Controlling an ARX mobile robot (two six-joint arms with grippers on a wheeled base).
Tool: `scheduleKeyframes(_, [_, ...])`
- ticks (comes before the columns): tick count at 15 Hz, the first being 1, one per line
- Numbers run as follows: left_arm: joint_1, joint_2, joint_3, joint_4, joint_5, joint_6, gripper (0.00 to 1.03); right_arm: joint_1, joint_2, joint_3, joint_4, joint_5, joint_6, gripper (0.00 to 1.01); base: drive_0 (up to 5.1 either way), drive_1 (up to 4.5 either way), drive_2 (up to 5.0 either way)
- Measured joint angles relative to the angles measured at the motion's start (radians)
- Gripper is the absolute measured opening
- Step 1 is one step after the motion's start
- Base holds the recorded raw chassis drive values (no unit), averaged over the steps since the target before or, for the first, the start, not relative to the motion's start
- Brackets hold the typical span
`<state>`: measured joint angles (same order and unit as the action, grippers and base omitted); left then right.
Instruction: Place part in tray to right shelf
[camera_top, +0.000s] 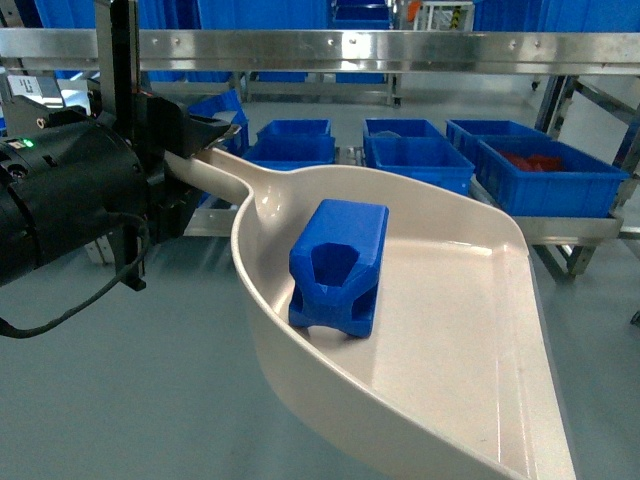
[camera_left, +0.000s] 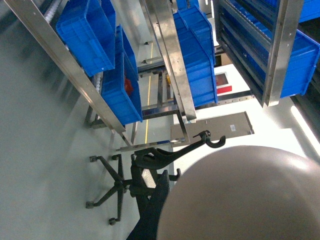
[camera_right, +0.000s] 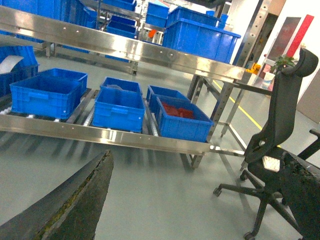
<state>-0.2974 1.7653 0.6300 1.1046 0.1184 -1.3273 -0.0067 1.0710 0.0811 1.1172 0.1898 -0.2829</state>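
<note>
Tray (camera_top: 470, 300) front edge cut off

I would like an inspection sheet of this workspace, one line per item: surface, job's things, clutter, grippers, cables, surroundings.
Surface: grey floor, bare where seen.
Job's things: blue part stands inside the cream tray, hexagonal hollow facing the camera; the tray is held up in front of the steel shelf.
Clutter: one blue crate holds red pieces; other crates look empty or cannot be judged.
Grippers: left gripper is shut on the tray handle; right gripper shows both dark fingers, open.
Cables: a black cable hangs under the left arm.
Surroundings: black office chair right of the shelf.
</note>
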Motion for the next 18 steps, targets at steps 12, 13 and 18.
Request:
scheduleKeyframes(12, [0.000,0.000,0.000,-0.004,0.001,0.000,0.12,0.000,0.000,0.000,-0.002,0.000,0.000,0.98,0.0,0.00,0.0])
scheduleKeyframes(13, [0.000,0.000,0.000,-0.004,0.001,0.000,0.12,0.000,0.000,0.000,-0.002,0.000,0.000,0.98,0.0,0.00,0.0])
scheduleKeyframes(18, [0.000,0.000,0.000,-0.003,0.001,0.000,0.12,0.000,0.000,0.000,-0.002,0.000,0.000,0.98,0.0,0.00,0.0])
